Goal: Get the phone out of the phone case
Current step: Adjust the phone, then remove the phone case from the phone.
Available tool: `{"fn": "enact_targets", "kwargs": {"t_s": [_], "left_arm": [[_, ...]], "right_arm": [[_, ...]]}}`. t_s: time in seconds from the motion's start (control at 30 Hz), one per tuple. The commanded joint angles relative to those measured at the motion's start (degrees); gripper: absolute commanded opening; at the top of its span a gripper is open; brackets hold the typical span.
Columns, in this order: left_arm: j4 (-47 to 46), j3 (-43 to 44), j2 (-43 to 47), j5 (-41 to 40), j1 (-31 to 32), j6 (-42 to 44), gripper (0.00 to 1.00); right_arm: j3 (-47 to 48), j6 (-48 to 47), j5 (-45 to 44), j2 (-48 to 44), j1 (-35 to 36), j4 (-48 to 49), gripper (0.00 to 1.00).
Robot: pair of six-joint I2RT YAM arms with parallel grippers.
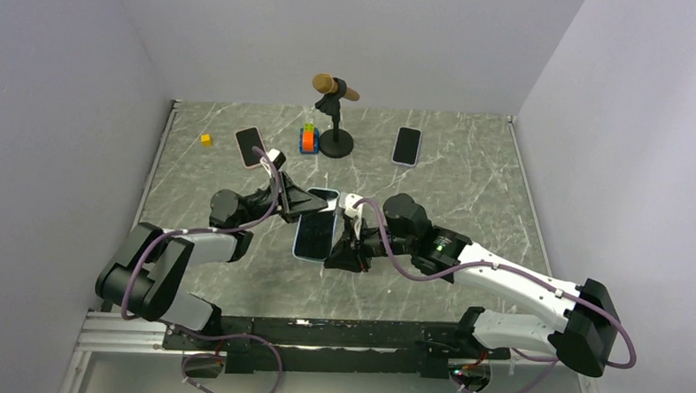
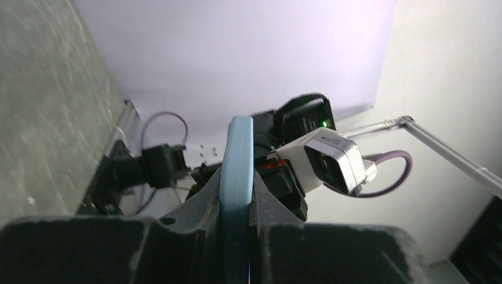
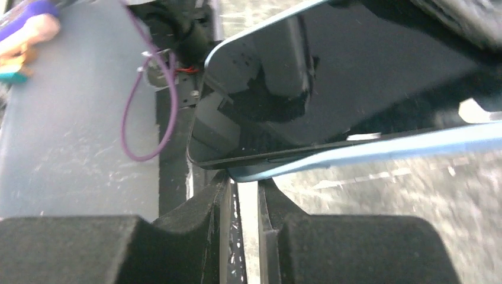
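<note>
The phone, dark screen up, is held in a light blue phone case in the air above mid-table between both arms. My left gripper is at its far end. In the left wrist view the left gripper is shut on the edge of the phone case, which stands on edge between the jaws. My right gripper is at the near right corner. In the right wrist view the right gripper pinches a corner of the phone case. There the black phone sits lifted slightly out of the case rim.
A microphone on a black stand is at the back centre, with an orange block beside it. A pink-cased phone and a yellow cube lie back left. Another phone lies back right.
</note>
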State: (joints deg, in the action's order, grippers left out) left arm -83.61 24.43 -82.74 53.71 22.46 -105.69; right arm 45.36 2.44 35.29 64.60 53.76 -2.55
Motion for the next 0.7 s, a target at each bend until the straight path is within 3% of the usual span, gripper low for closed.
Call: {"fn": "enact_targets", "kwargs": {"t_s": [0.0,0.13,0.2,0.33,0.37,0.47,0.53,0.6,0.67], "left_arm": [[2.4,-1.4,5.2,-2.5,3.0,3.4,0.00],[23.9,-0.6,14.3,-6.0,2.4,21.2,0.00],[35.7,1.5,18.7,-7.5,2.3,29.6,0.00],[52.3,5.4,24.2,-10.8,1.6,40.5,0.00],[54.5,5.8,25.1,-11.7,1.1,41.8,0.00],[60.2,5.9,28.8,-17.0,-0.3,45.2,0.00],[62.9,5.3,32.0,-20.7,-1.3,46.6,0.00],[64.6,4.7,34.8,-23.4,-2.1,47.3,0.00],[65.6,4.2,37.0,-25.4,-2.7,47.6,0.00]], "right_arm": [[0.1,3.9,-34.3,-0.2,-1.9,8.7,0.00],[-2.7,17.2,-40.8,-0.2,-2.9,2.2,0.00],[-4.0,24.1,-37.0,0.9,-5.1,-0.7,0.00],[-3.3,28.1,-20.6,3.9,-8.4,-3.5,0.25],[-2.2,28.2,-19.6,4.0,-8.4,-5.4,0.32],[0.3,29.3,-23.5,1.9,-8.8,-11.1,0.66],[1.6,29.5,-24.3,-0.1,-9.4,-13.1,0.84],[2.9,30.1,-23.0,-1.4,-9.9,-13.9,0.91],[4.0,31.1,-19.9,-1.8,-10.2,-13.6,0.91]]}}
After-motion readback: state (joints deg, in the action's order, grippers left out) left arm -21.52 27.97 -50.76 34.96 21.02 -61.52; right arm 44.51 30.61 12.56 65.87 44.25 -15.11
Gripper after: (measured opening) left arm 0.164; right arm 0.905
